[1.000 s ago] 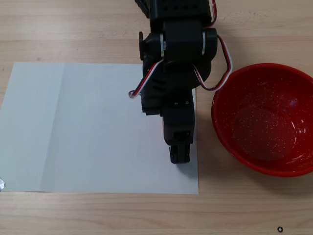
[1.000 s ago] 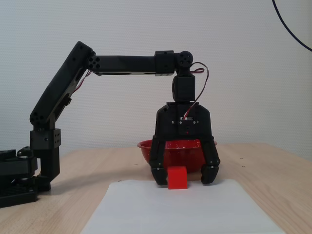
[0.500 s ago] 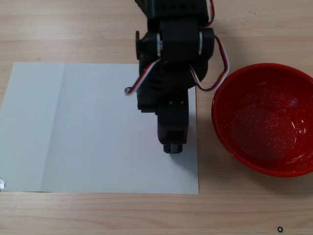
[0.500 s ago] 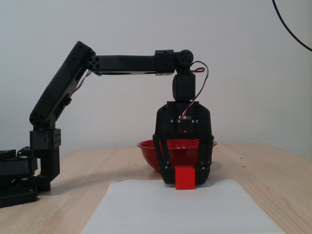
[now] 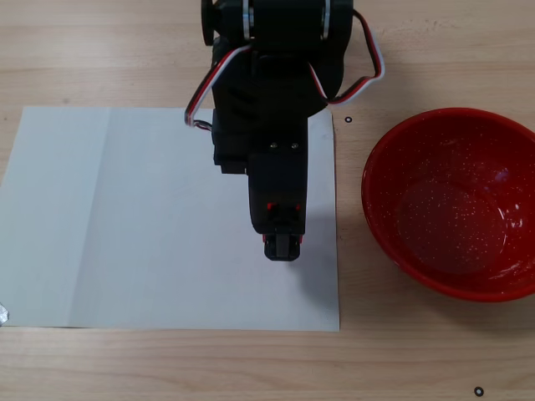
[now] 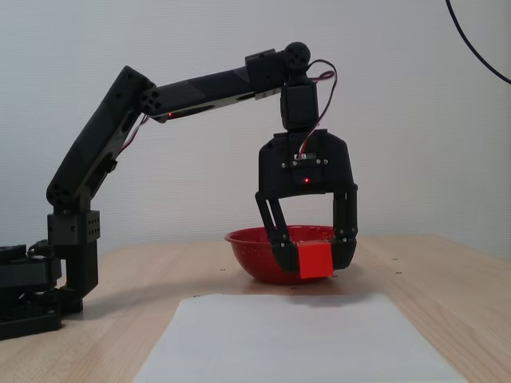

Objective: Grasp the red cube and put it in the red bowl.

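A pale wooden table (image 5: 100, 50) fills the top-down fixed view and runs off every edge of it; in the side-on fixed view the same table (image 6: 447, 295) stretches back to a plain white wall (image 6: 399, 120). A large white sheet of paper (image 5: 125, 217) lies flat on the table, covering most of its left and middle part in the top-down view, with its bottom edge close to the table's near edge there. The black arm (image 6: 104, 152) stands on a base at the table's left edge in the side-on view and reaches out over the paper; from above the arm (image 5: 267, 100) comes in from the table's top edge. The red bowl (image 5: 456, 205) sits upright on bare wood by the table's right edge in the top-down view, just off the paper's right side; in the side-on view the red bowl (image 6: 255, 259) shows behind the tool. The gripper (image 6: 315, 259) hangs above the paper, pointing down, its two fingers clamped on the red cube (image 6: 316, 261), which is held clear of the sheet. From above, the gripper (image 5: 282, 246) hides the cube, over the paper's right part.
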{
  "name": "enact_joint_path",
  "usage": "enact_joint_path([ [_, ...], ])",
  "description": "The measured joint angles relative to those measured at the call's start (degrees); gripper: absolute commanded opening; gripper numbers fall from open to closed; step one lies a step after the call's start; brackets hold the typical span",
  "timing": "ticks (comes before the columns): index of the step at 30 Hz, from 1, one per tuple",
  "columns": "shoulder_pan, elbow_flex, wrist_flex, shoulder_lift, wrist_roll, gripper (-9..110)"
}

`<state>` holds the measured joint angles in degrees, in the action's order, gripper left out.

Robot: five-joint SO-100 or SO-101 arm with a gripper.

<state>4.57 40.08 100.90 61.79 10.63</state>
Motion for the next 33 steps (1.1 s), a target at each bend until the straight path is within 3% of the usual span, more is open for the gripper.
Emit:
enact_joint_path([
  [9, 2.37, -3.87, 0.35, 12.48, -0.62, 0],
  [33, 21.71, -0.62, -2.11, 19.78, 0.44, 0],
])
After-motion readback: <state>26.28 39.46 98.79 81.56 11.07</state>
